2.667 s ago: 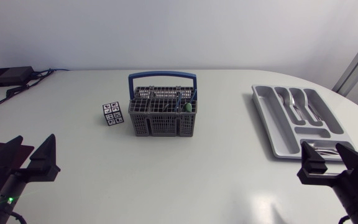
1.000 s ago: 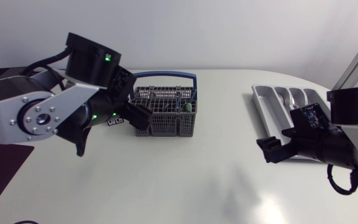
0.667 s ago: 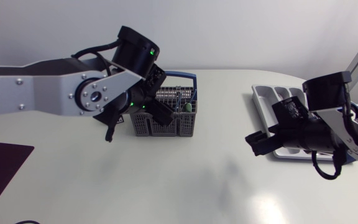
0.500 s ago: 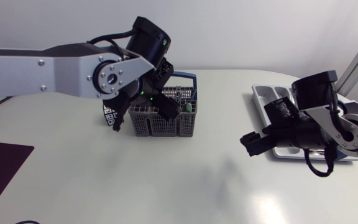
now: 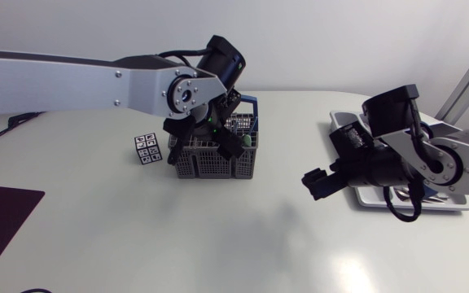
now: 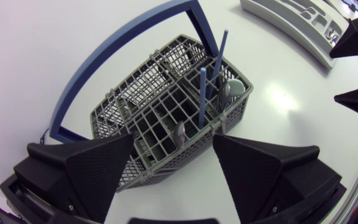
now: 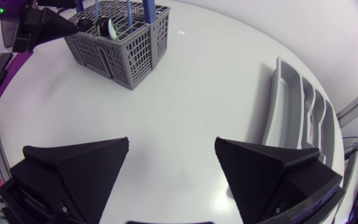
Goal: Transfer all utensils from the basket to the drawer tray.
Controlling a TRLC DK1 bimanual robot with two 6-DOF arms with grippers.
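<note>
The grey wire basket [image 5: 215, 163] with a blue handle [image 5: 249, 101] stands mid-table. My left gripper [image 5: 203, 146] hovers right over it, open, with both fingers above the basket [image 6: 160, 112] and touching nothing. Two blue-handled utensils [image 6: 202, 92] stand upright in it, beside metal spoon bowls [image 6: 229, 91]. My right gripper [image 5: 330, 159] hangs open and empty above bare table between basket and the grey drawer tray [image 5: 337, 122]. In the right wrist view the tray [image 7: 303, 118] lies at the right and the basket [image 7: 120, 46] at the upper left.
A small cube with black-and-white markers [image 5: 146, 149] sits just left of the basket. A dark purple mat [image 5: 2, 212] lies at the table's front left corner. My right arm covers much of the tray in the head view.
My left arm has swung right and come over the basket, its fingers narrowing slightly. My right arm has moved left, away from the tray toward the table's middle.
</note>
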